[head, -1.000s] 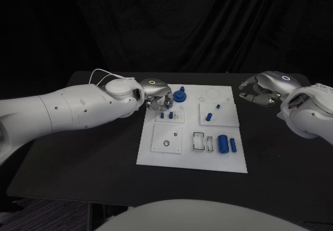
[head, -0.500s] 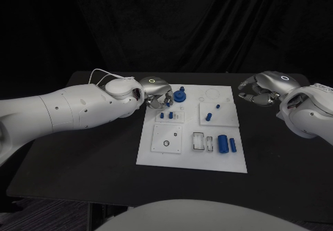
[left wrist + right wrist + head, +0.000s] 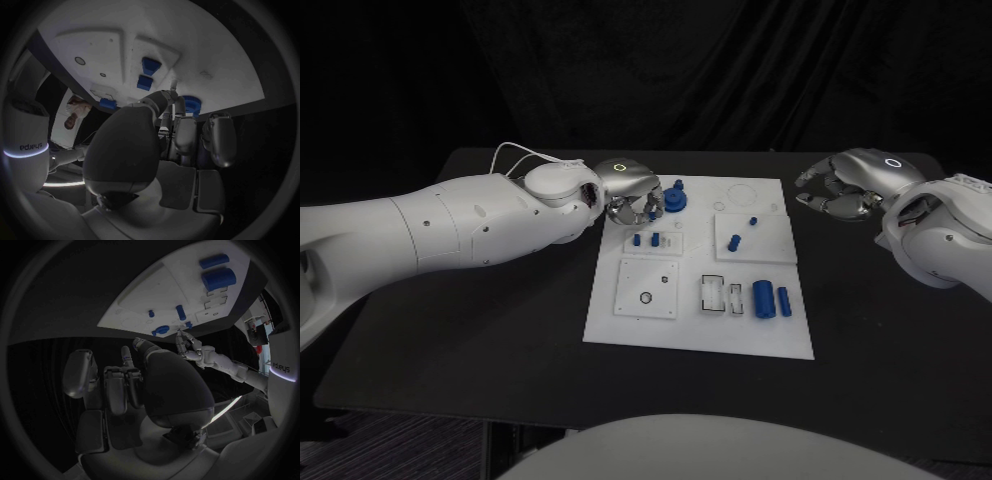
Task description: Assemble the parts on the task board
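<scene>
Task board (image 3: 733, 330), a white plate on the black table (image 3: 488, 340), lies between the two hands. Left hand (image 3: 630, 195) hovers over its far-left corner, fingers curled with a small blue part held, just beside a round blue part (image 3: 675, 199). Right hand (image 3: 848, 185) hangs off the board's far-right edge, fingers curled in and empty.

- A black table (image 3: 473, 330) stood in the middle of the space, its top matte and dark, its far edge near the backdrop.
- A black curtain (image 3: 733, 70) hung behind the table in soft vertical folds and closed off the back of the room.
- At the near left corner, under the table's edge, a strip of grey floor (image 3: 387, 440) showed.
- The light was dim, and the surroundings lay in shadow.
</scene>
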